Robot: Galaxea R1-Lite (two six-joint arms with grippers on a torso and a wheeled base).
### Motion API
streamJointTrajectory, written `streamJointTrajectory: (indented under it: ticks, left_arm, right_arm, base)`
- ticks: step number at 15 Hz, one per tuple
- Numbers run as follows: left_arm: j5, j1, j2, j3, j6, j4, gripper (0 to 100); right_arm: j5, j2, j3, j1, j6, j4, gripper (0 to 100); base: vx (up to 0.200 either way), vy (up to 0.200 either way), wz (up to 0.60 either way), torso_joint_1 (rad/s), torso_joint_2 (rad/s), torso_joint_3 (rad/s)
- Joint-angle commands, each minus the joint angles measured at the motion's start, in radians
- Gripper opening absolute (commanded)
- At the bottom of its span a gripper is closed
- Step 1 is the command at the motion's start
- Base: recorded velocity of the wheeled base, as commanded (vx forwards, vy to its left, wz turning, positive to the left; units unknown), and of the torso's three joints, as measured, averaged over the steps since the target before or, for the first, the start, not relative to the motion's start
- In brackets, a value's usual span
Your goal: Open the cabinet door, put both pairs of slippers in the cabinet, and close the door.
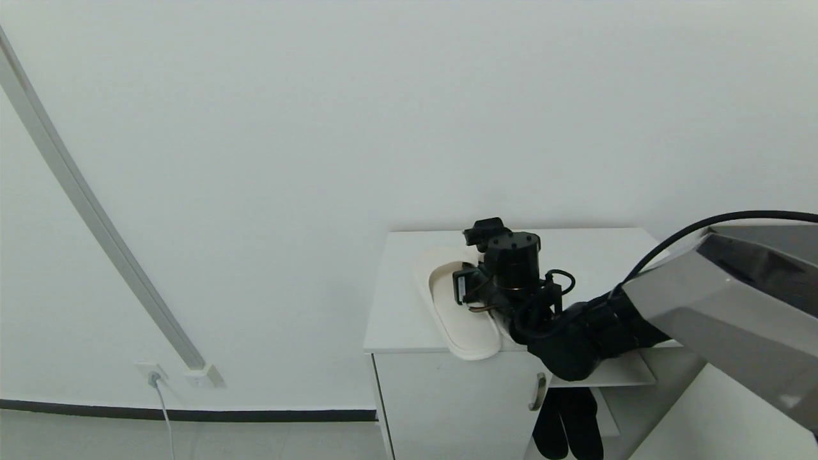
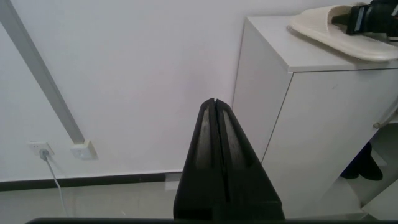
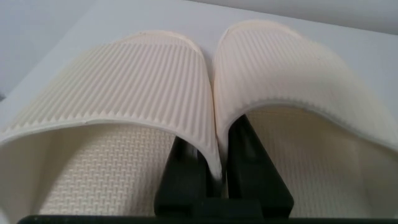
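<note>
The right gripper (image 3: 216, 163) pinches 2 cream slippers (image 3: 146, 81).

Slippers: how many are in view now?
4. Two cream slippers side by side on the cabinet top, held by the right tool; two black slippers inside the cabinet below. More may be hidden.

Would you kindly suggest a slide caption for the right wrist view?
Right pincer grips two cream slippers by their adjoining inner edges atop the white cabinet.
</note>
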Motion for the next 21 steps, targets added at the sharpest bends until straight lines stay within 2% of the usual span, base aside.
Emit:
streamJointTrajectory:
  ticks: [1,5,6,8,13,16,21]
  left_arm:
    - [0.000,0.001,0.001,0.000,0.002,0.000,0]
    - [0.000,0.001,0.001,0.000,0.006,0.000,0]
    - [-0.002,0.001,0.001,0.000,0.012,0.000,0]
    - [-0.002,0.001,0.001,0.000,0.008,0.000,0]
    - [-0.002,0.001,0.001,0.000,0.006,0.000,0]
    - [-0.002,0.001,0.001,0.000,0.006,0.000,0]
    - [0.000,0.001,0.001,0.000,0.005,0.000,0]
  right_arm:
    - [0.095,-0.206,0.188,0.000,0.000,-0.029,0]
    - [0.139,-0.420,0.407,0.002,0.000,-0.024,0]
    - [0.205,-0.500,0.507,0.022,0.004,-0.024,0]
    - [0.262,-0.554,0.605,0.037,0.007,-0.029,0]
    - [0.264,-0.565,0.616,0.045,0.007,-0.029,0]
    - [0.262,-0.563,0.617,0.083,0.007,-0.029,0]
    - [0.258,-0.563,0.617,0.111,0.007,-0.029,0]
  base:
    - [0.000,0.000,0.00,0.000,0.00,0.000]
    - [0.000,0.000,0.00,0.000,0.00,0.000]
    - [0.000,0.000,0.00,0.000,0.00,0.000]
    - [0.000,0.000,0.00,0.000,0.00,0.000]
    - [0.000,0.000,0.00,0.000,0.00,0.000]
    - [0.000,0.000,0.00,0.000,0.00,0.000]
    - [-0.200,0.000,0.00,0.010,0.01,0.000]
